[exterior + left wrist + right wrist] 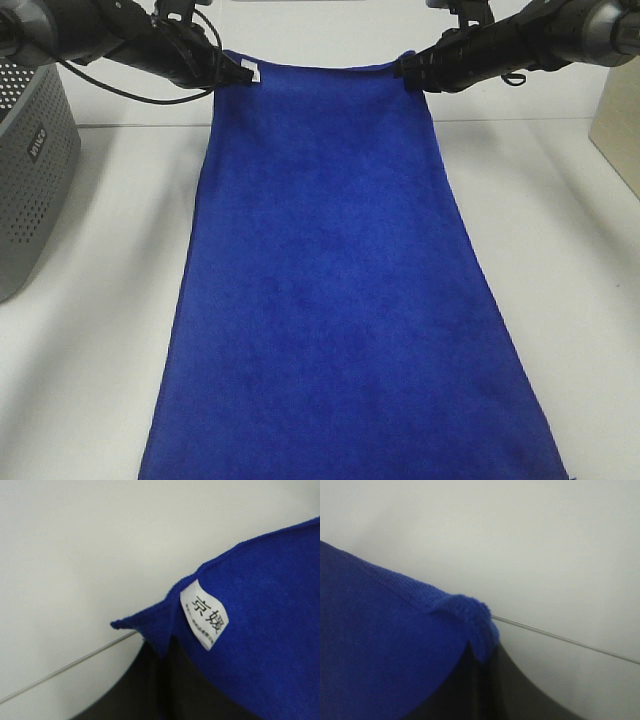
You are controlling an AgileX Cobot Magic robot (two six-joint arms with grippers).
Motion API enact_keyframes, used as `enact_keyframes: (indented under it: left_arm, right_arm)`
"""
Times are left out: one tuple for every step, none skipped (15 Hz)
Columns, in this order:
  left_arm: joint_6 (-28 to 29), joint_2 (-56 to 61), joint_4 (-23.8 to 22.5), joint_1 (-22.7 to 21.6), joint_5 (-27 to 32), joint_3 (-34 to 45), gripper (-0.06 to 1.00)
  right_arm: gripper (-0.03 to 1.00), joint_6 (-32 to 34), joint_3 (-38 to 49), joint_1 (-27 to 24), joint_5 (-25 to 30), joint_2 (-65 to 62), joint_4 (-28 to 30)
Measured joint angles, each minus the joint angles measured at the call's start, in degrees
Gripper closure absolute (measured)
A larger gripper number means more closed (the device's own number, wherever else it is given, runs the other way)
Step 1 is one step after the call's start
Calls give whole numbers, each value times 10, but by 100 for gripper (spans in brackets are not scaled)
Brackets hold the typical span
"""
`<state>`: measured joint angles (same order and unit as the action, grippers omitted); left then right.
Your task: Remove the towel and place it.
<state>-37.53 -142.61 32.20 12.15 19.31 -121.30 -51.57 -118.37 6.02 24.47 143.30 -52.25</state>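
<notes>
The royal-blue towel hangs stretched between both arms, its top edge held high at the back and its length sloping down toward the front edge of the view. My left gripper is shut on the towel's top left corner, right by the white tag. The tag with printed characters shows close up in the left wrist view, on the towel. My right gripper is shut on the top right corner, where the towel bunches over the dark fingers.
A grey perforated basket stands at the left edge of the white table. A beige box sits at the right edge. The white table top continues behind the arms.
</notes>
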Motion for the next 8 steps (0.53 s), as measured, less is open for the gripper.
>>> enact_keyframes:
  left_arm:
    - [-4, 0, 0, 0, -1, 0, 94]
    - [-10, 0, 0, 0, -2, 0, 94]
    - [-14, 0, 0, 0, -3, 0, 94]
    - [-15, -3, 0, 0, -7, 0, 94]
    - [-18, -7, 0, 0, -17, 0, 94]
    - [-20, -14, 0, 0, -18, 0, 94]
    - [-21, -24, 1, 0, -21, 0, 94]
    - [-22, -33, 1, 0, -25, 0, 94]
  right_arm:
    - [94, -1, 0, 0, 0, 4, -3]
    - [94, -2, 0, 0, 0, 9, -4]
    - [94, -3, 0, 0, -1, 12, -5]
    - [94, -4, 0, 0, -5, 13, -5]
    - [94, -7, 0, 0, -10, 14, -5]
    - [94, -13, 0, 0, -13, 14, -7]
    - [94, -14, 0, 0, -14, 15, -8]
    - [94, -14, 0, 0, -15, 15, -9]
